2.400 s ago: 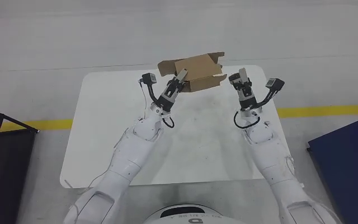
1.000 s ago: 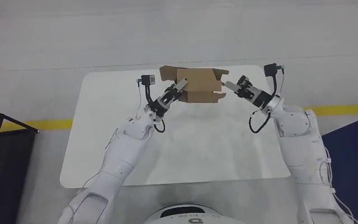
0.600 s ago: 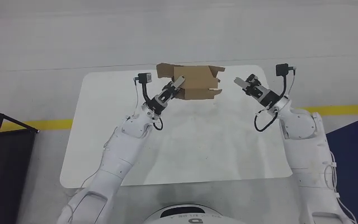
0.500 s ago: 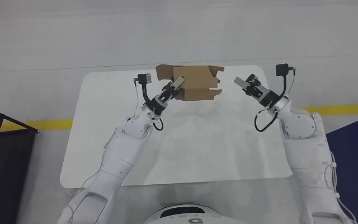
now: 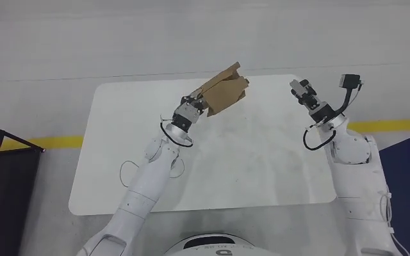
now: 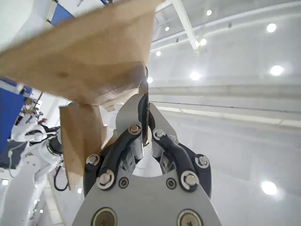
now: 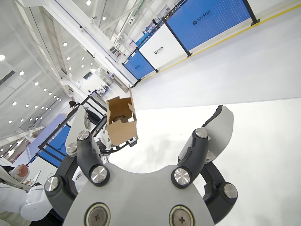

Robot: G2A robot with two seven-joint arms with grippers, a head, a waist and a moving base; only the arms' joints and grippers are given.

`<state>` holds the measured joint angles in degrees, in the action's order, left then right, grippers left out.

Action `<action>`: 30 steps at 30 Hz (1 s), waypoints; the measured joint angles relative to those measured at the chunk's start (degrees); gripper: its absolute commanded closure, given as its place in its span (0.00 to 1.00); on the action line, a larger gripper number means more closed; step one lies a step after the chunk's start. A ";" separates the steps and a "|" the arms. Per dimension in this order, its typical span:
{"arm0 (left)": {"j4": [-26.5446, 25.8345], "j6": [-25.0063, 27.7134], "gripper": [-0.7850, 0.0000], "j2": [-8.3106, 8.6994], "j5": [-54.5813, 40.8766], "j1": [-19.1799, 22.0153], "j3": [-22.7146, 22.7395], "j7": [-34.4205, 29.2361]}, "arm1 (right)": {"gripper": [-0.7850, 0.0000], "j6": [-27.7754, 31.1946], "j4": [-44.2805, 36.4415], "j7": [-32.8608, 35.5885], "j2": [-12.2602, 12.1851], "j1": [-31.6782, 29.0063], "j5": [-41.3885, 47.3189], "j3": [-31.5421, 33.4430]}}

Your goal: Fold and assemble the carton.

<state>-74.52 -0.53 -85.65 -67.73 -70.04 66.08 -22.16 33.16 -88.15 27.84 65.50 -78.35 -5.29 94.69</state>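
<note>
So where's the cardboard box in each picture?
Top view: carton held up above the far edge of the table.
Left wrist view: carton close up, pinched in the left gripper.
Right wrist view: carton small and farther off, open end showing.
Shared landmark: the left gripper shut on the carton.

Matt brown corrugated-cardboard carton (image 5: 224,94); smooth, faintly scuffed white table (image 5: 128,160); left gripper (image 6: 145,116) in satin grey metal.

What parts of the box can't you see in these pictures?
- Top view: the carton's flaps are too small to tell folded or not.
- Left wrist view: the carton is blurred and cut off by the edge.
- Right wrist view: its far side hides behind its own walls.
</note>
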 measured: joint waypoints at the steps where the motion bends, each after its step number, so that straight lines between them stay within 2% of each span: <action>1: -0.60 -1.03 1.00 -0.03 -1.06 0.09 0.08 0.46 | 0.00 0.15 -0.20 -0.17 0.02 -0.08 1.22 0.02; 11: -0.84 -1.46 1.00 -0.10 -1.42 -0.02 0.13 0.72 | 0.00 0.28 -0.35 -0.26 0.05 -0.14 2.36 -0.03; 13: -2.45 -3.52 1.00 -0.45 -3.93 -0.95 0.21 1.16 | 0.00 0.06 -0.62 -0.24 0.03 -0.39 1.68 -0.18; 16: -6.25 -11.17 1.00 -1.03 -17.14 -2.24 1.01 4.35 | 0.00 2.34 -2.45 -0.49 -0.08 -1.15 1.13 0.04; 20: -10.45 -23.47 1.00 -1.25 -39.01 -2.98 2.25 15.32 | 0.00 7.18 -4.57 0.12 -0.42 -1.78 3.51 1.70; 23: -11.95 -31.83 1.00 -1.29 -56.44 -3.05 1.59 28.06 | 0.00 9.75 -5.85 1.17 -0.65 -1.89 4.56 2.19; 26: -10.33 -38.74 1.00 -0.86 -76.57 -1.22 0.05 45.59 | 0.00 10.71 -6.32 4.40 -1.02 -1.75 3.70 1.89; 30: -6.48 -43.00 1.00 -0.14 -99.68 1.37 -2.00 63.45 | 0.00 9.13 -6.47 6.36 -1.44 -1.26 -1.69 2.24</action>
<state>-81.00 -43.53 -85.80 -167.41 -68.67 64.07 41.29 42.29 -94.62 34.20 64.05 -79.61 -6.97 96.93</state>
